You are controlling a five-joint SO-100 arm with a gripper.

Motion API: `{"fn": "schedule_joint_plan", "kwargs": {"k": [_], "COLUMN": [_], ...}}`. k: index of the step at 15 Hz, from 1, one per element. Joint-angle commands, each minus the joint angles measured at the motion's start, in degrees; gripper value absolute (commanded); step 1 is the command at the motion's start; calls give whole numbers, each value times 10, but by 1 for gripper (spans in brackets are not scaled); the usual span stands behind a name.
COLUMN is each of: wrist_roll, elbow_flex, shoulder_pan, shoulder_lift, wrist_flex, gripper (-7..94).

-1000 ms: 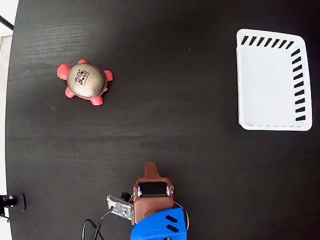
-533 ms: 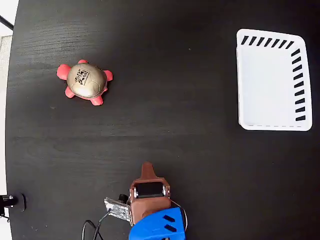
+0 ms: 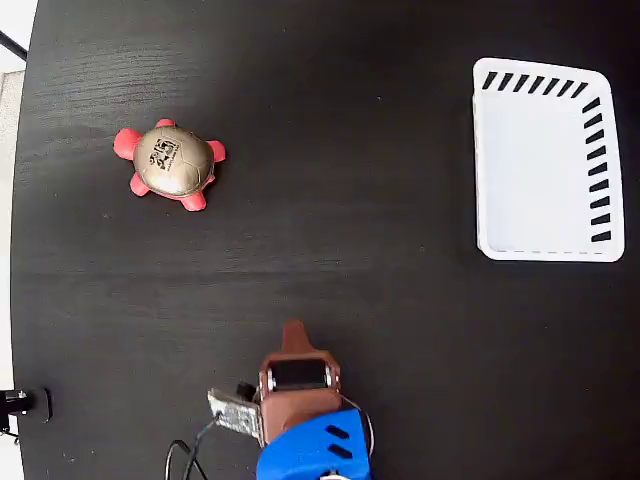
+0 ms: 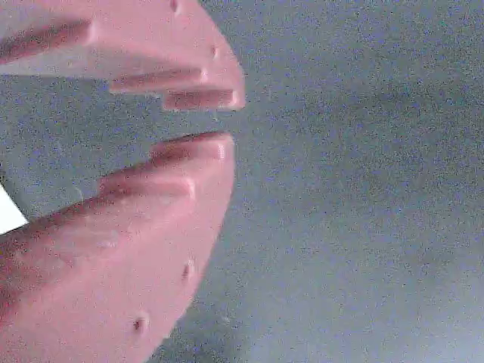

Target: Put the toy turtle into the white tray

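The toy turtle (image 3: 172,162) lies at the upper left of the black table, gold shell up with its black mark showing, pinkish-red head and legs spread around it. At the right stands the white tray (image 3: 545,250), with nothing in it. My gripper (image 3: 293,331) is at the bottom centre, far below and right of the turtle, pointing up the picture. In the wrist view the pink fingers (image 4: 189,162) almost meet at the gripper (image 4: 229,119), with only a thin gap and nothing between them. Neither turtle nor tray shows there, only blurred table and a bit of something white at the left edge.
The black table (image 3: 350,200) stretches between turtle and tray. A small circuit board with a cable (image 3: 228,412) hangs at the arm's left side. The table's left edge (image 3: 20,200) borders a pale floor, with a black clamp (image 3: 20,403) at the lower left.
The arm has shifted slightly to the left at the bottom of the fixed view. Turtle and tray have not moved.
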Motion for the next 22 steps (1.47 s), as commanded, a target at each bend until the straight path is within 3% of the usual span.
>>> {"fn": "schedule_joint_plan", "kwargs": {"k": [1,4,8,11,22], "wrist_roll": [26,83,204,252,358], "elbow_flex": [-80,-279,-603,-798,-1075], "shoulder_pan": [-18,-40,-87,-103,-160], "shoulder_lift": [-112,-326,-622,-798,-1068], "wrist_flex": [-41,-45,63,112,140], "gripper": [0,0,0,0,0]}}
